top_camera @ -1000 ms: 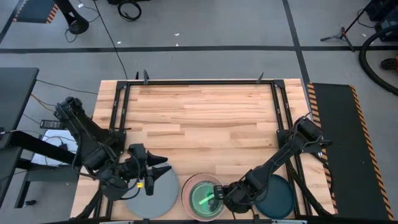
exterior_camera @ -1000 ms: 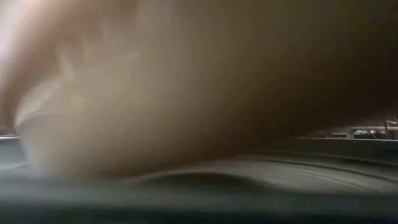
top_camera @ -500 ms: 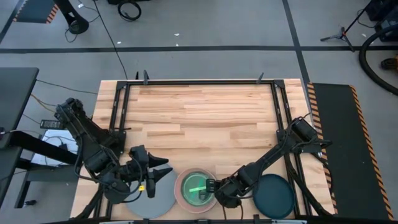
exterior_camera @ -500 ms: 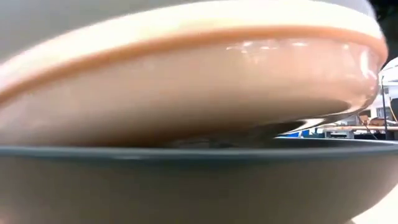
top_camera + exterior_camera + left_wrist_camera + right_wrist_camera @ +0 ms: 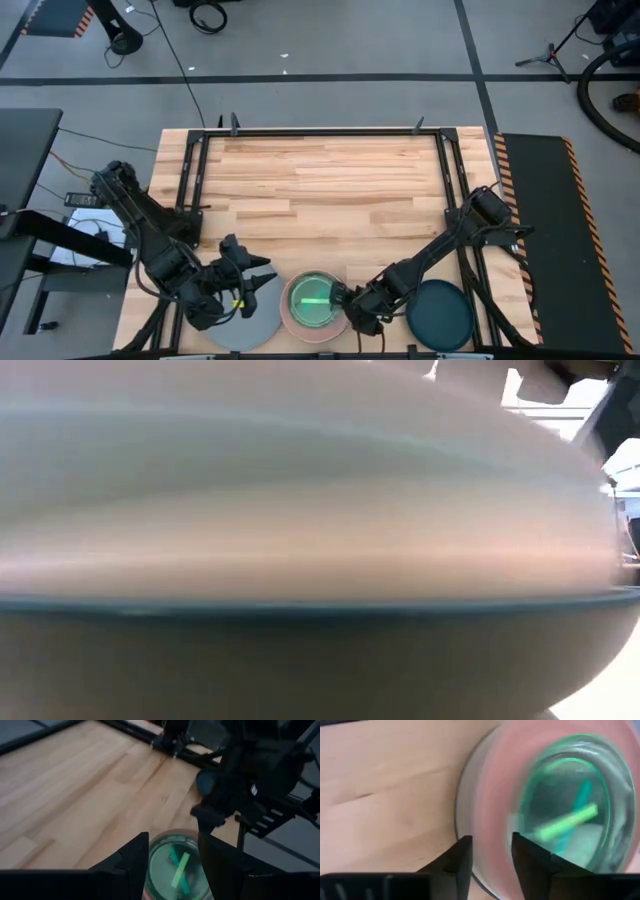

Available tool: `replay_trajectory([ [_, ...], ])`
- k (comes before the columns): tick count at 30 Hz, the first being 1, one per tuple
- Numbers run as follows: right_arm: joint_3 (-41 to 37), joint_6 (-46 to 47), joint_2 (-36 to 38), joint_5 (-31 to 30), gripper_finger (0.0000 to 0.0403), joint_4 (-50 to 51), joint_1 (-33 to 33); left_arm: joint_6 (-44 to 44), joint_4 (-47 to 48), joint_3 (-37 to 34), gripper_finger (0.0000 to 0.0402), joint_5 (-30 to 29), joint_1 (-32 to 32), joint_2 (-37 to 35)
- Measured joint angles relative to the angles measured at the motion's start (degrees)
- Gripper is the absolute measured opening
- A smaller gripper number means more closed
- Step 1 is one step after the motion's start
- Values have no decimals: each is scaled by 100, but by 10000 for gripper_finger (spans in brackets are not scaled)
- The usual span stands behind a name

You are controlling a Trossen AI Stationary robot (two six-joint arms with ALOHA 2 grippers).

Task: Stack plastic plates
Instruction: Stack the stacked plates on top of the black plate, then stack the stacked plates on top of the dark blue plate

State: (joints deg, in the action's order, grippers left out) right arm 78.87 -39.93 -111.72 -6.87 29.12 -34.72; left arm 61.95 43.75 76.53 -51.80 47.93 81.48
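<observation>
My right gripper [image 5: 347, 297] sits at the near edge of the pale wooden table [image 5: 320, 190], its two dark fingers [image 5: 457, 857] parted around the rim of the salmon pink round plastic plate [image 5: 297, 318]; whether they clamp that rim I cannot tell. Nested in the pink plate is a translucent green round plate [image 5: 314, 299], with a lime green strip and a cyan strip crossing at its centre [image 5: 567, 820]. The stack's left rim overlaps the large grey round plate [image 5: 262, 322]. My left gripper [image 5: 262, 281] hovers over that grey plate, fingers [image 5: 135, 857] spread, gripping nothing. To the right, just beyond my right arm, a dark teal round plate [image 5: 442, 315] lies alone, near the table's right corner.
</observation>
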Motion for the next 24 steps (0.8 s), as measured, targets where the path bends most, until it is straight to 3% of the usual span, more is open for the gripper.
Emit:
replay_trajectory([
  [8, 0, 265, 41, -442, 197, 164, -166, 64, -16, 0, 176, 579, -94, 75],
  [24, 0, 412, 41, -356, 201, 186, -724, 1073, -21, 0, 176, 718, 233, 1167],
])
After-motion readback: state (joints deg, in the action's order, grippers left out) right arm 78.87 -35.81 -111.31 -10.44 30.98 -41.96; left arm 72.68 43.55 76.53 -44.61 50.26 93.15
